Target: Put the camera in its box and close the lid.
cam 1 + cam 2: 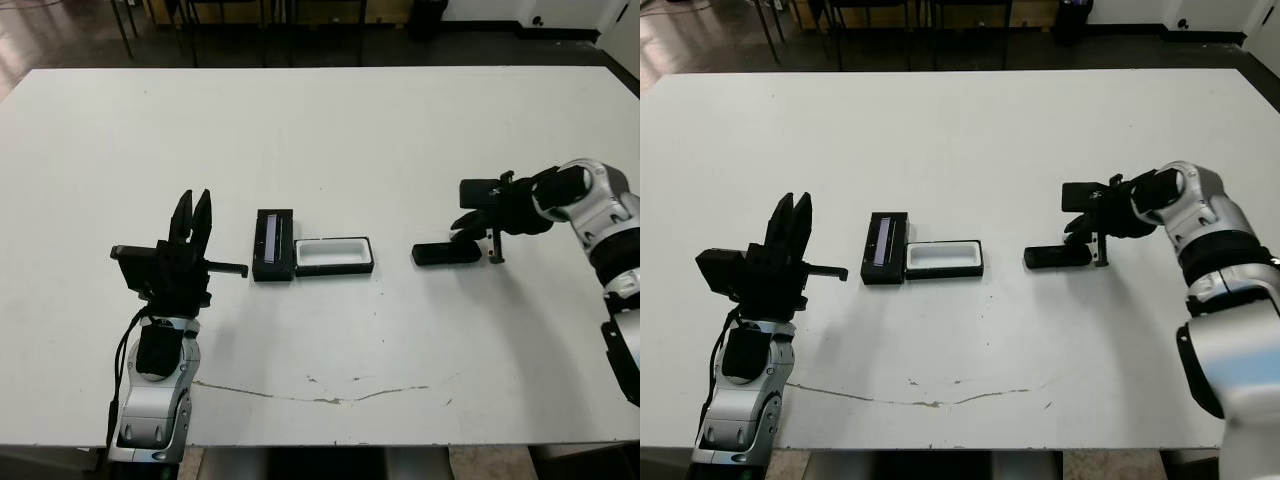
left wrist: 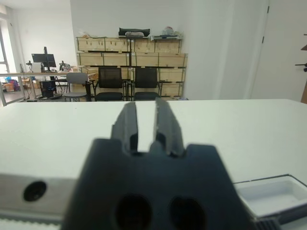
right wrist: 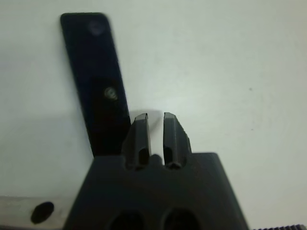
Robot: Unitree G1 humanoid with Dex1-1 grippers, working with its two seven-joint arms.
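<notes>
The camera [image 1: 446, 254] lies flat on the worktop [image 1: 400, 140], well right of the open box [image 1: 334, 255], whose lid [image 1: 273, 244] lies loose to the left. Your right claw [image 3: 154, 125] hovers just beside it, fingers narrow and empty. Spread them first, centre over the slim body, then close across its short sides. Keep the left claw [image 1: 193, 216], also narrow, clear of the lid.
</notes>
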